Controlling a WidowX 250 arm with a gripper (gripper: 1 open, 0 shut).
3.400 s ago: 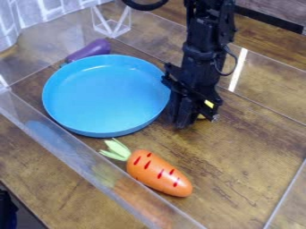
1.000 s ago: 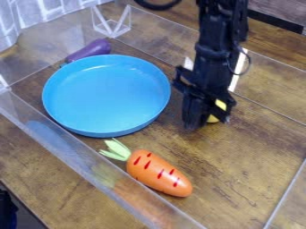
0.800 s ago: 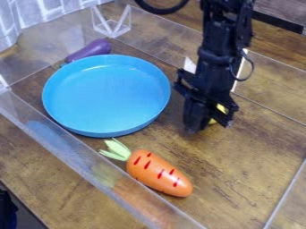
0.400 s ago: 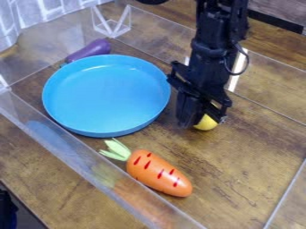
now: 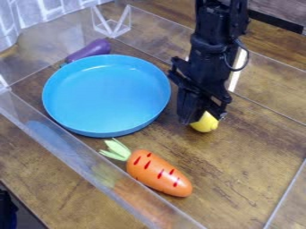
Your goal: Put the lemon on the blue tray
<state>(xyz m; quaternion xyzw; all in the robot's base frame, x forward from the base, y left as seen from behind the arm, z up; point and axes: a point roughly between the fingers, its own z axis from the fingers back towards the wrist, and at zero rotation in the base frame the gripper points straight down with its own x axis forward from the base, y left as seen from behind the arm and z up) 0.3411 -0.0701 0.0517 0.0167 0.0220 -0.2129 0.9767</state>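
The lemon (image 5: 207,122) is a small bright-yellow oval that shows at the tips of my black gripper (image 5: 195,116), just right of the blue tray (image 5: 72,89). The gripper points straight down and is shut on the lemon, whose upper part is hidden behind the fingers (image 5: 185,109). The lemon seems to sit just above the wooden tabletop. The blue tray is a wide round shallow dish lying empty at the centre left, its right rim close beside the gripper.
An orange carrot (image 5: 158,172) with green leaves lies in front of the tray. A purple object (image 5: 88,49) rests behind the tray's far edge. Low clear plastic walls (image 5: 48,134) border the wooden table on the left and front.
The gripper has shifted slightly left toward the tray and risen a little. More of the lemon now shows beneath the fingertips than before.
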